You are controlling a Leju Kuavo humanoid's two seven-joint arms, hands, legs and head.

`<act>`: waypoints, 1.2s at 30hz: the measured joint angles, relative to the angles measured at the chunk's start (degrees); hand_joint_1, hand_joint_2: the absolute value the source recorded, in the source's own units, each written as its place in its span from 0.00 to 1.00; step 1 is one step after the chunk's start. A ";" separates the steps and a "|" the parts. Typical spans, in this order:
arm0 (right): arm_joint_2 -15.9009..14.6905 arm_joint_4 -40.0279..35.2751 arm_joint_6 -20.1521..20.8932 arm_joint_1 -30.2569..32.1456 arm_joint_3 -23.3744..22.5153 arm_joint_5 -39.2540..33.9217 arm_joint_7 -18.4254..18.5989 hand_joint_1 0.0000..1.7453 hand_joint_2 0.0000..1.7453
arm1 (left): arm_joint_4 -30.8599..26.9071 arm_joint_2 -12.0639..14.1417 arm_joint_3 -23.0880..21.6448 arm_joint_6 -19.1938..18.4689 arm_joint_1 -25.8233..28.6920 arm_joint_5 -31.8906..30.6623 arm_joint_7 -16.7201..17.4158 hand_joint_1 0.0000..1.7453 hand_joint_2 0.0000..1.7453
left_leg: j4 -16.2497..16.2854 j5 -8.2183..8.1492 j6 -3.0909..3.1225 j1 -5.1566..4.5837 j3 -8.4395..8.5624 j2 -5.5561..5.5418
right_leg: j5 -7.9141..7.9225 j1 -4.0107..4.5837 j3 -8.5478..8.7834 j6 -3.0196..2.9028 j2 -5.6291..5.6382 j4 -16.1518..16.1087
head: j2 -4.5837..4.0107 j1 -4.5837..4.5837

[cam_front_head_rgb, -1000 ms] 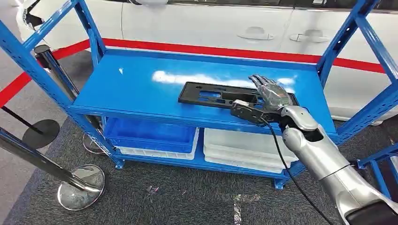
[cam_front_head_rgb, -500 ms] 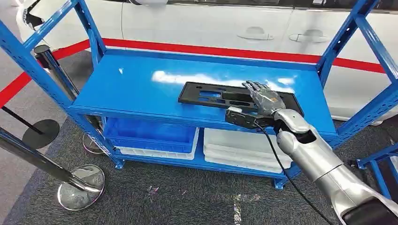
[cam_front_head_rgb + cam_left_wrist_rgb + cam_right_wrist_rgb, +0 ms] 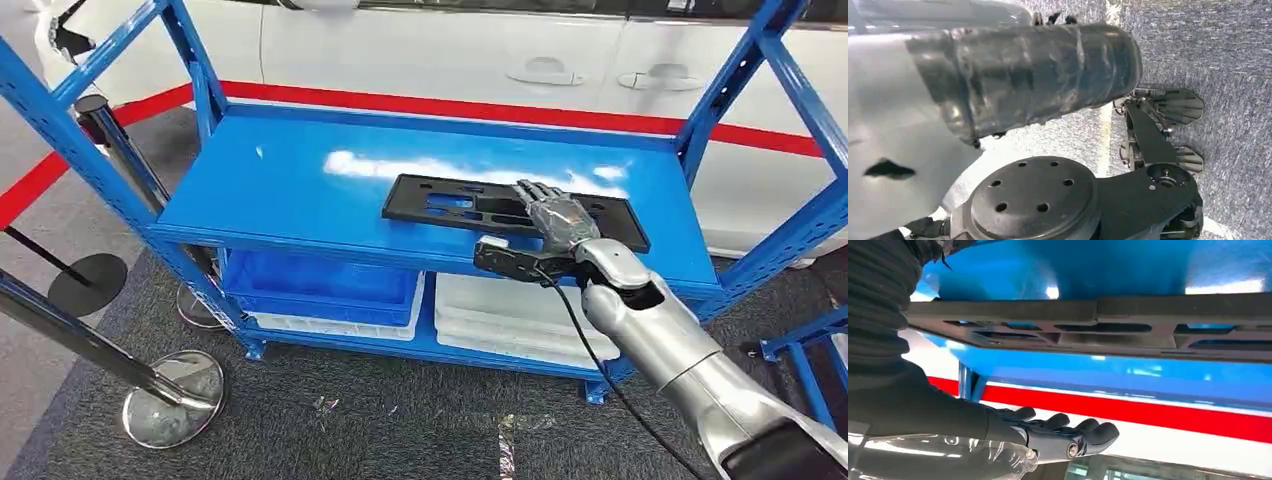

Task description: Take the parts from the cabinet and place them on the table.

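Observation:
A flat black part [image 3: 450, 205] with cut-outs lies on the top shelf [image 3: 290, 180] of the blue cabinet, right of centre. My right hand [image 3: 555, 218] hovers over the part's right-middle stretch, fingers extended and holding nothing. In the right wrist view the fingers [image 3: 1068, 432] lie stretched out beside each other, with a gap between them and the black part [image 3: 1098, 320]. In the left wrist view, my left hand [image 3: 1038, 75] appears as a plastic-wrapped cover above the carpet, its fingers hidden.
A blue bin [image 3: 320, 285] and stacked white trays [image 3: 510, 320] sit on the lower shelf. Blue uprights [image 3: 740, 80] frame the shelf at both ends. Stanchion bases [image 3: 172, 398] stand on the carpet at the left. A white car [image 3: 450, 50] is parked behind the cabinet.
My right hand has drawn left and toward the shelf's front edge, over the black part. The part lies about where it was.

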 joint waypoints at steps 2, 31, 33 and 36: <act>0.00 0.00 0.00 -0.02 0.00 0.15 0.02 0.00 1.00 | 0.00 0.00 0.00 0.00 -0.09 0.00 -0.07 0.00 0.00 | -0.37 0.22 0.40 -0.08 0.01 0.27 | 0.26 -0.02 0.03 0.43 0.36 -0.48 | 0.00 -0.02; 1.01 0.61 0.39 0.11 0.42 0.48 0.81 0.00 1.00 | 0.44 0.17 -1.38 0.00 -0.10 0.31 -0.39 0.00 0.00 | 1.31 3.21 0.36 -0.07 -5.46 1.63 | -0.79 0.24 -1.30 -0.50 -3.09 1.39 | 0.00 0.46; 1.01 0.55 0.37 -0.04 0.42 0.50 0.85 0.00 1.00 | 0.44 0.09 -1.38 0.00 -0.31 0.33 -0.42 0.00 0.00 | 0.31 3.26 0.70 0.39 -4.74 1.73 | -0.96 0.61 -0.76 0.27 -2.98 0.75 | 0.00 0.41; 1.16 0.55 0.37 -0.28 0.42 0.50 0.79 0.00 1.00 | 0.44 -0.02 -1.38 0.02 -0.05 0.33 -0.42 0.00 0.00 | -0.66 3.02 1.43 0.67 -3.18 2.03 | -4.24 0.23 -4.69 0.76 -4.10 8.72 | 0.00 0.70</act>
